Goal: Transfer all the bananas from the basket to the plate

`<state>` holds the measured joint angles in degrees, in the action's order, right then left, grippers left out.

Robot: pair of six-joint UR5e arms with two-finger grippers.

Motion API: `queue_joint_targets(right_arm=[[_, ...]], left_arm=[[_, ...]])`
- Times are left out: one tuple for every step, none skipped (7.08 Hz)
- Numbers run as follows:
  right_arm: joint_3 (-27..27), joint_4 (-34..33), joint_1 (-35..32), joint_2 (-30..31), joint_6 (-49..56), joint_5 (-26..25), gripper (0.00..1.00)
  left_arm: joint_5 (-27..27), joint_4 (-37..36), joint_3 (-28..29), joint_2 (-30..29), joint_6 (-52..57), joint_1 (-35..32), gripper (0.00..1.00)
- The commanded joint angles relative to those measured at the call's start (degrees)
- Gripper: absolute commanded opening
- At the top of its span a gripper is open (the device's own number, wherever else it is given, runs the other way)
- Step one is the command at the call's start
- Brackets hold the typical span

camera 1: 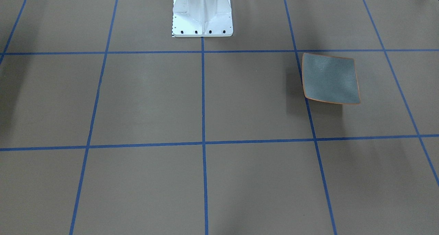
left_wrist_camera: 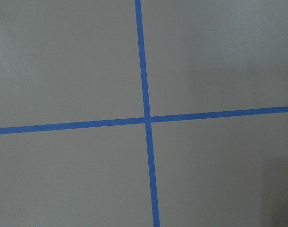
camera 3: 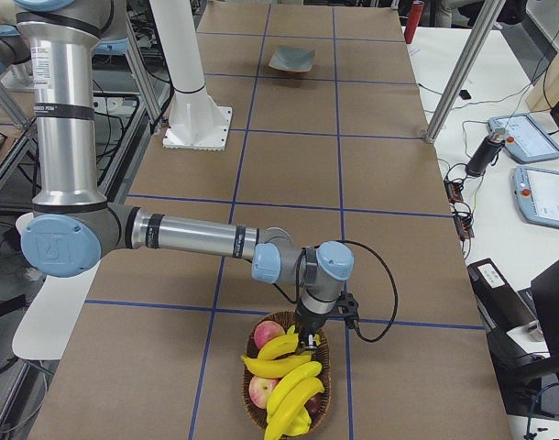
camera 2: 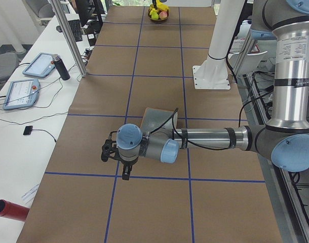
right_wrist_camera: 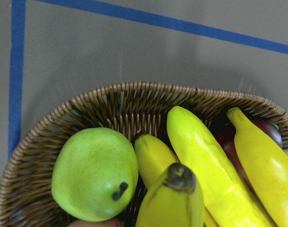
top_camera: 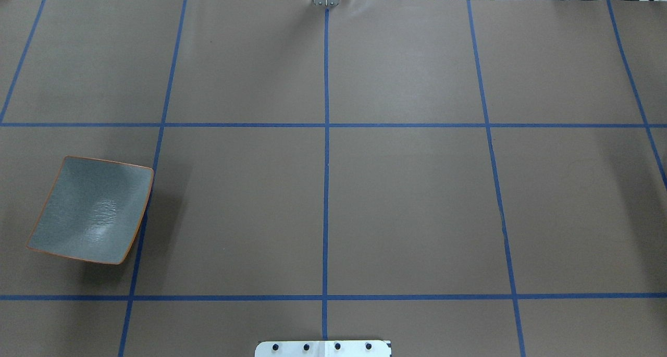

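Yellow bananas (camera 3: 284,367) lie in a heap in a woven basket (camera 3: 250,412). The basket sits at the end of the brown table (top_camera: 411,211) on the robot's right side. A green pear (right_wrist_camera: 94,172) lies in the basket just beside the bananas, touching one of them. Two red and yellow apples (camera 3: 268,332) peek out from under the heap.

The right pincer (camera 3: 309,341) points down at the bananas. I cannot tell if it touches a banana. I also cannot tell how wide it is open, because the side view is too small and its own camera shows only fruit and basket.

The grey-blue plate (top_camera: 91,211) with the thin orange rim lies flat on the table on the robot's left side, well apart from the basket. One edge of it lies over a line of blue tape (left_wrist_camera: 144,118).

The left arm reaches out low over the table near the plate. The left pincer (camera 2: 125,171) points down over a spot where two tape lines cross. It has nothing under it but table. I cannot tell if it is open or closed.

The robot's white base (camera 1: 202,15) stands in the middle of the table's edge.
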<state>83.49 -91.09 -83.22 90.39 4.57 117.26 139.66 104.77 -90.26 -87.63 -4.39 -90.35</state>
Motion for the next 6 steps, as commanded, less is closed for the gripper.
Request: queue_joint_targets(right_arm=[[2.9, -3.5, -1.0, 0.0, 0.0, 0.3, 0.00], [5.8, -7.4, -1.0, 0.0, 0.0, 0.3, 0.00], [7.5, -9.9, -1.0, 0.0, 0.0, 0.2, 0.00], [7.9, -10.1, -1.0, 0.0, 0.0, 0.0, 0.00], [7.9, -10.2, -1.0, 0.0, 0.0, -0.3, 0.00], [7.9, -10.1, -1.0, 0.0, 0.0, -0.4, 0.00]], left_arm=[[0.0, 0.0, 0.0, 0.0, 0.0, 0.0, 1.00], [0.0, 0.0, 0.0, 0.0, 0.0, 0.0, 1.00], [0.0, 0.0, 0.1, 0.0, 0.0, 0.0, 1.00], [0.0, 0.0, 0.2, 0.0, 0.0, 0.0, 1.00], [0.0, 0.0, 0.2, 0.0, 0.0, 0.0, 1.00], [0.0, 0.0, 0.2, 0.0, 0.0, 0.0, 1.00]])
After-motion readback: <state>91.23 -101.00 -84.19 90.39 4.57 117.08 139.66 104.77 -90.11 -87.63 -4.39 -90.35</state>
